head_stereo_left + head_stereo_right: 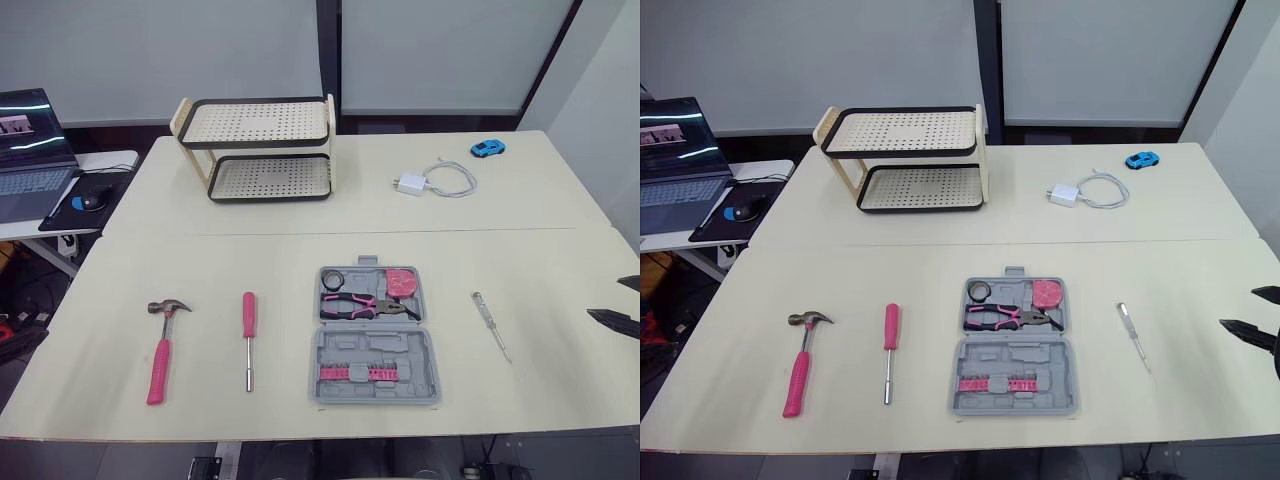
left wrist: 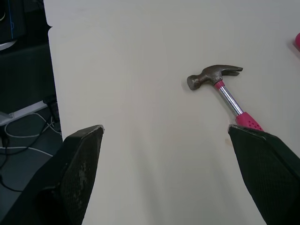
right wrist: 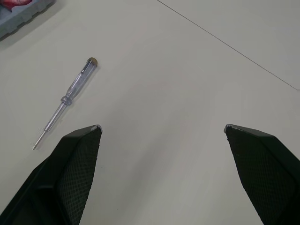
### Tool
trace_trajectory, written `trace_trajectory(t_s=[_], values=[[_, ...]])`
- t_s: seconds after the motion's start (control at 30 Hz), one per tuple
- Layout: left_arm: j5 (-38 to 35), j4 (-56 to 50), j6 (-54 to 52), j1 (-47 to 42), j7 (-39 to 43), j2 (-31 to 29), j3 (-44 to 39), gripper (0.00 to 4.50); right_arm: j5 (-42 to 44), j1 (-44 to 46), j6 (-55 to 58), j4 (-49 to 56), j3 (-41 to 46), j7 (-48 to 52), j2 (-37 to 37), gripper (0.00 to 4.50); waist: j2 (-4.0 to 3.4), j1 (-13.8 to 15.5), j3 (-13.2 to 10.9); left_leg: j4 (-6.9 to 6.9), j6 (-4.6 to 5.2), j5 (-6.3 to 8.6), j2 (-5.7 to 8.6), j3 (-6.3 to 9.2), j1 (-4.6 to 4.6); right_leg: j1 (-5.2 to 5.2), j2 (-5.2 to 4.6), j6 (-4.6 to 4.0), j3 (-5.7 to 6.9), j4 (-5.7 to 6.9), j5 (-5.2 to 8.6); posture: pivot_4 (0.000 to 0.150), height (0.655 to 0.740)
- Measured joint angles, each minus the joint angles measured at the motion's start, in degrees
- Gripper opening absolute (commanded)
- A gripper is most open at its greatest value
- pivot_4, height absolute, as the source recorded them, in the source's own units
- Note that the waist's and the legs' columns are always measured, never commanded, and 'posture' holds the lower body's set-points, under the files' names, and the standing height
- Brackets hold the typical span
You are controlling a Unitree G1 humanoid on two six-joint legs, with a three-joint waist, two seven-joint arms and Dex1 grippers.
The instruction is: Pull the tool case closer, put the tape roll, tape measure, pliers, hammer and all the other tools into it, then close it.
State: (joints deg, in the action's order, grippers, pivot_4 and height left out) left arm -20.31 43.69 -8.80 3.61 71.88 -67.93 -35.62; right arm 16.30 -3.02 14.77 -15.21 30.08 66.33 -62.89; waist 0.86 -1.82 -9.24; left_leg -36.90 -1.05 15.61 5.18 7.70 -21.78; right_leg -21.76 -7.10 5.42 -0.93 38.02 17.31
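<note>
The grey tool case (image 1: 378,335) lies open near the table's front, middle. Its far half holds a dark tape roll (image 1: 332,279), a pink tape measure (image 1: 402,282) and pink-handled pliers (image 1: 365,306); a row of pink bits (image 1: 358,373) sits in the near half. A pink-handled hammer (image 1: 162,335) and a pink screwdriver (image 1: 249,335) lie left of the case, a clear tester screwdriver (image 1: 491,325) to its right. My right gripper (image 1: 617,300) is open at the table's right edge, over the bare table beside the tester screwdriver (image 3: 65,101). My left gripper (image 2: 166,133) is open near the hammer (image 2: 220,89).
A two-tier perforated rack (image 1: 258,148) stands at the back left. A white charger with its cable (image 1: 432,182) and a blue toy car (image 1: 488,148) lie at the back right. A laptop (image 1: 30,150) and a mouse (image 1: 93,200) sit on a side table to the left.
</note>
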Motion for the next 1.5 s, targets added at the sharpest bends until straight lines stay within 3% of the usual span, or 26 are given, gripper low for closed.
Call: trace_trajectory(t_s=[0.27, 0.4, 0.53, 0.77, 1.03, 1.17, 1.33, 1.5], values=[[0.5, -2.2, 0.4, 1.0, -2.4, 2.2, 0.4, 4.44, -1.8, -0.9, -1.9, 1.7, -0.2, -6.7, 3.6, 4.50, 0.00, 0.0, 0.0, 0.00, 0.00, 0.00, 0.00, 0.01, -0.02, -0.01, 0.00, 0.00, 0.00, 0.02, 0.00, 0.150, 0.7400], [2.4, -4.9, -1.3, 0.8, -10.3, 3.5, 0.4, 4.44, -2.2, -3.2, -2.8, 4.8, 0.4, -11.0, 6.5, 4.50, 0.00, 0.1, 0.0, 0.00, 0.00, 0.00, 0.01, 0.01, -0.03, 0.00, -0.01, 0.00, -0.03, 0.05, 0.00, 0.150, 0.7400], [-1.2, -14.1, -4.7, -1.3, -8.4, 6.3, 1.3, 4.44, -1.4, -9.3, 0.3, 10.8, 2.6, -11.8, 7.7, 4.50, 0.06, 0.7, 0.0, -0.06, -0.01, 0.00, 0.02, 0.07, -0.11, 0.01, -0.03, 0.00, 0.05, 0.02, 0.00, 0.150, 0.7400], [-10.9, -44.5, -14.7, -12.4, -4.6, 11.3, 15.3, 4.44, 3.1, -18.1, 7.6, 24.3, 5.0, -11.6, 12.3, 4.50, 0.04, 1.4, 0.1, -0.11, -0.02, -0.01, 0.00, 0.05, -0.06, 0.33, -0.02, 0.00, 0.02, 0.00, -0.03, 0.150, 0.7400], [-17.9, -66.4, -22.1, -28.7, -4.8, 25.1, 37.2, 4.44, 7.7, -29.1, 13.5, 32.3, 12.6, -10.1, 16.0, 4.50, 0.06, 1.0, 0.1, -0.15, -0.01, -0.01, -0.02, -0.05, -0.03, 0.38, 0.06, 0.00, -0.03, -0.04, -0.03, 0.150, 0.7400], [-17.0, -67.8, -21.2, -31.4, -3.3, 28.4, 43.4, 4.44, 8.8, -31.6, 15.6, 35.2, 14.9, -9.9, 16.1, 4.50, 0.00, 0.5, 0.1, -0.15, 0.01, -0.02, -0.03, -0.04, 0.01, 0.43, 0.09, 0.00, 0.00, -0.02, -0.03, 0.150, 0.7400], [-14.2, -65.4, -18.3, -31.5, -2.6, 29.3, 44.7, 4.44, 9.1, -31.6, 16.4, 38.3, 15.2, -11.1, 16.4, 4.50, 0.02, 0.5, 0.1, -0.17, 0.01, -0.02, -0.01, -0.02, 0.02, 0.46, 0.07, 0.00, 0.01, -0.04, -0.03, 0.150, 0.7400], [-12.8, -65.5, -17.6, -31.0, -3.9, 30.2, 44.7, 4.44, 7.8, -26.4, 17.1, 41.0, 8.9, -16.4, 18.2, 4.50, 0.04, 0.5, 0.1, -0.17, 0.00, -0.02, 0.02, 0.01, -0.01, 0.45, 0.04, 0.01, 0.00, -0.06, -0.03, 0.150, 0.7400]])
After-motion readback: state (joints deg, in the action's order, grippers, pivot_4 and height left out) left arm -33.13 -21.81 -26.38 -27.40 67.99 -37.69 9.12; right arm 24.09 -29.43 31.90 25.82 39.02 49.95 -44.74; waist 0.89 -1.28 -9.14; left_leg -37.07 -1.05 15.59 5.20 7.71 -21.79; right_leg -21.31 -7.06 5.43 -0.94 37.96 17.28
